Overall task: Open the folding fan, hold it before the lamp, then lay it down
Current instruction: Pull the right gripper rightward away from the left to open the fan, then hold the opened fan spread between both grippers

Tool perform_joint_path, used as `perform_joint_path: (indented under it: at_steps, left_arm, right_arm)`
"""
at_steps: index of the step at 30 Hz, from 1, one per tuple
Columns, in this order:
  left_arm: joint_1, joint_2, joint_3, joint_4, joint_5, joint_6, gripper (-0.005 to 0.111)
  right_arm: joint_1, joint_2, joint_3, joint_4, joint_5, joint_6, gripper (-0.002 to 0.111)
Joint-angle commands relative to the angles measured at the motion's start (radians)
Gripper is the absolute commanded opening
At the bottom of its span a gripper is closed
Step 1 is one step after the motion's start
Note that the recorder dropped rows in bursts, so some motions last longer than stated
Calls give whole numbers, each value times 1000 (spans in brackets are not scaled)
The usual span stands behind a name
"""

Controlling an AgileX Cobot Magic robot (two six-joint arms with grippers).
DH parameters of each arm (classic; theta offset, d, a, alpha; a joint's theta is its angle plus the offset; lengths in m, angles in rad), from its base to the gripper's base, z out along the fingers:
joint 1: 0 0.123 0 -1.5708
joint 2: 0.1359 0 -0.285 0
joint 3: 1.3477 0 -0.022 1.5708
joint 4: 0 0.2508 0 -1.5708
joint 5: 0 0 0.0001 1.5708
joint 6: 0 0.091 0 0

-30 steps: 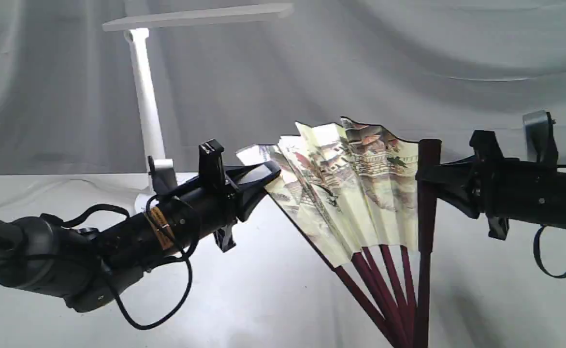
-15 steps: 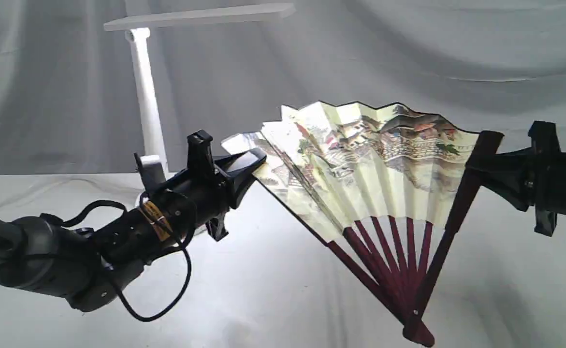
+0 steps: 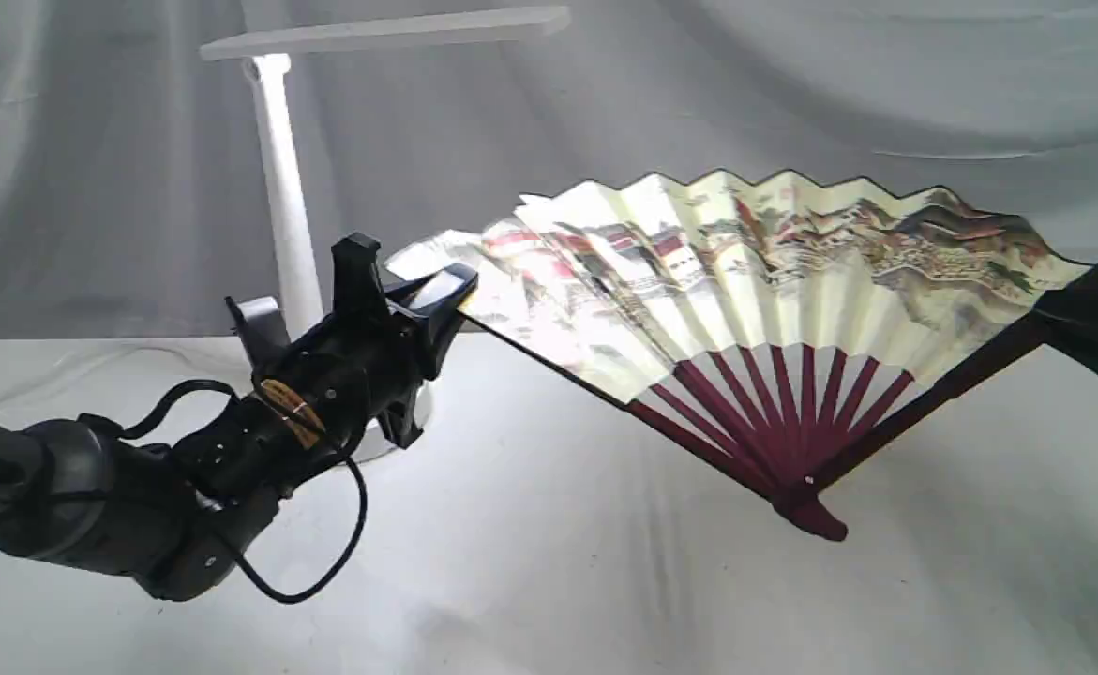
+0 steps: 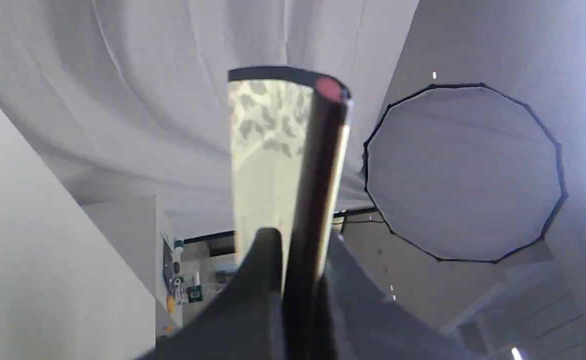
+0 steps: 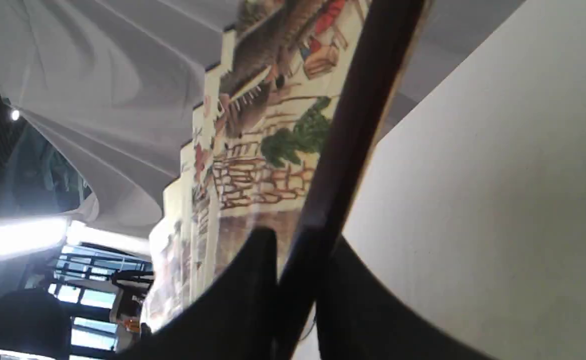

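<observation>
The folding fan (image 3: 755, 281) is spread wide in mid-air, its cream painted leaf facing the exterior camera and its maroon ribs meeting at the pivot low at centre right. My left gripper (image 3: 450, 295) is shut on the fan's left outer guard (image 4: 318, 200). At the frame's right edge, my right gripper (image 3: 1088, 314) is shut on the right outer guard (image 5: 353, 135). The white lamp (image 3: 277, 187) stands behind the left arm, its flat bar head (image 3: 389, 33) reaching over the fan's left part. The arm hides most of its base.
White cloth covers the table (image 3: 549, 581) and hangs as a backdrop (image 3: 792, 84). A round studio softbox (image 4: 465, 172) shows in the left wrist view, with a room and windows beyond the cloth in the right wrist view.
The right gripper has swung its guard out to the right and the left gripper has drawn left and slightly up, spreading the fan from half folded to wide open. The pivot has risen.
</observation>
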Motion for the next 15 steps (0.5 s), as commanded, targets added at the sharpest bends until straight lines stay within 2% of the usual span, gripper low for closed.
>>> perform_joint_path:
  at_steps: [1,15]
  left_arm:
    - [6,-13,-5,-111,-48,-32,0]
    - [0,-13,11,-165,-48,-31,0]
  right_arm:
    - [-44,-2,3,-28,-40,-56,0]
    - [-136,-2,3,-28,-46,-65,0]
